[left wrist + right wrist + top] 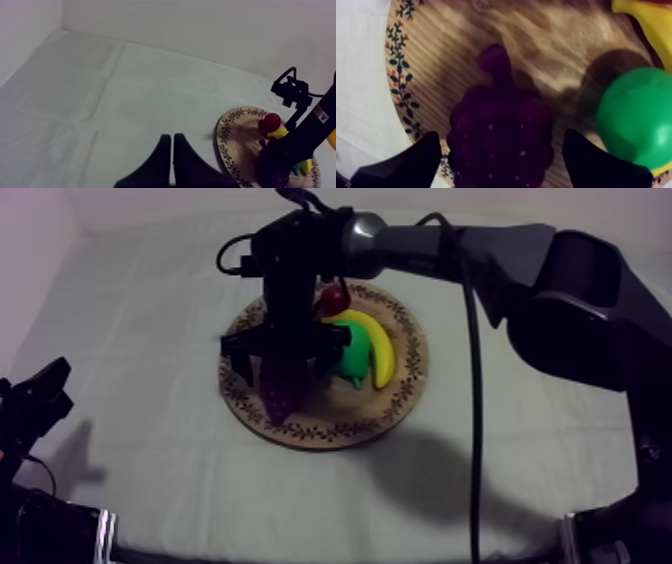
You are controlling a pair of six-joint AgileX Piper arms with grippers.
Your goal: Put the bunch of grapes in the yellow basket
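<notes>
Round wooden board (312,426) is sitting mid-bench (130,338), carrying all the fruit. The bunch of grapes (283,396) is lying on the board's near-left part, stem pointing toward the board's middle. The green pear (352,353) is sitting just beside the grapes, the banana (376,343) is curving round the pear's far side, and the small red fruit (330,298) is sitting at the back of the board.

The right arm is reaching in over the board and the right pincer (282,368) is hanging straight down over the grapes. From the right wrist view the grapes (501,135) are lying between its two fingers (406,162), which are spread wide, one at each side. They are probably not touching the fruit yet, though the gaps are slim. The pear (636,115) is sitting just outside one finger.

The left pincer (32,400) is resting low at the bench's left edge, well apart from the board, its fingers (161,155) pressed together with nothing between them.
</notes>
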